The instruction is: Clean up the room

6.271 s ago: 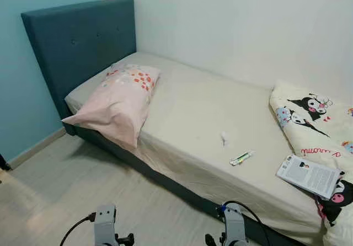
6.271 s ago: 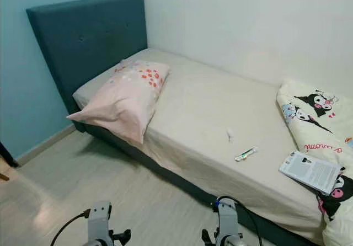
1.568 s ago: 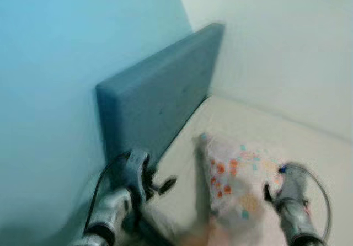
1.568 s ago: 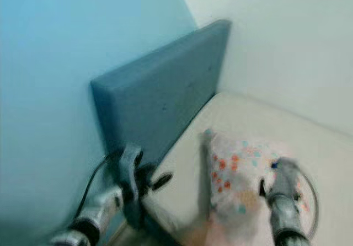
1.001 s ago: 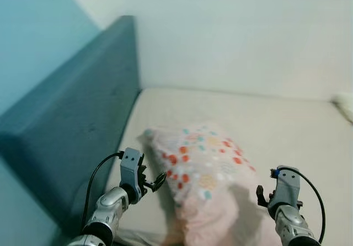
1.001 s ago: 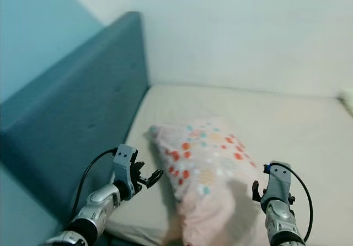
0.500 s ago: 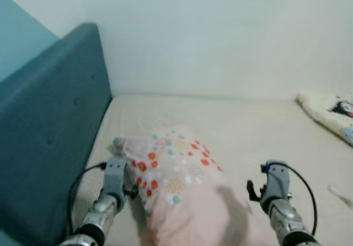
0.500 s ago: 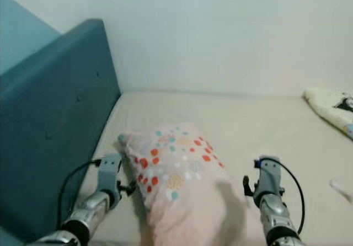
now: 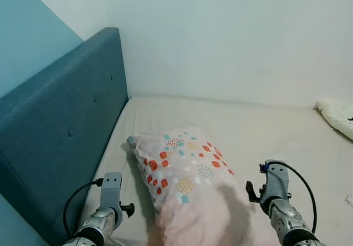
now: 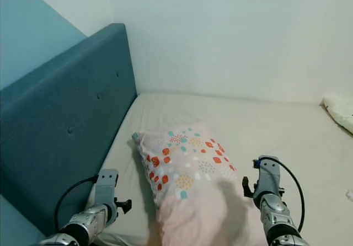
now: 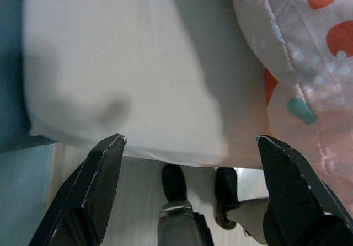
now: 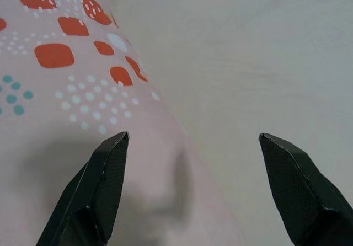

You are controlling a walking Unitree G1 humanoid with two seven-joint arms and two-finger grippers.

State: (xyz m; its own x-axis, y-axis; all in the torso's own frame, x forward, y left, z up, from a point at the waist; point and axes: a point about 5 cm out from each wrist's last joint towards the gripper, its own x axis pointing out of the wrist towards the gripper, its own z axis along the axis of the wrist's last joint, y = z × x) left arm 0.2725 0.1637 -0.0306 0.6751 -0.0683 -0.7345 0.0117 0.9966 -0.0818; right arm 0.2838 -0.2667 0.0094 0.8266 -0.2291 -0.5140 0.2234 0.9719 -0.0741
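A pink pillow [image 9: 187,185] with red, orange and teal spots lies on the cream mattress [image 9: 265,130], its far corner toward the teal headboard [image 9: 60,141]. My left gripper [image 11: 190,141] is open at the pillow's left side, above the near mattress edge, with the pillow's edge [image 11: 309,91] close to one finger. To the pillow's right, my right gripper [image 12: 193,137] hangs open over its spotted cover [image 12: 66,91] and the bare sheet. Neither gripper holds anything.
A cartoon-print blanket [image 9: 336,113] lies at the far right of the bed. A small white scrap [image 9: 349,200] sits at the right edge. White wall runs behind the bed and blue wall [image 9: 33,47] on the left. A person's feet [image 11: 176,185] stand on pale floor beside the bed.
The camera has swung a little, shifting the whole scene. My left gripper sits slightly farther from the pillow's corner. The pillow stays on the mattress.
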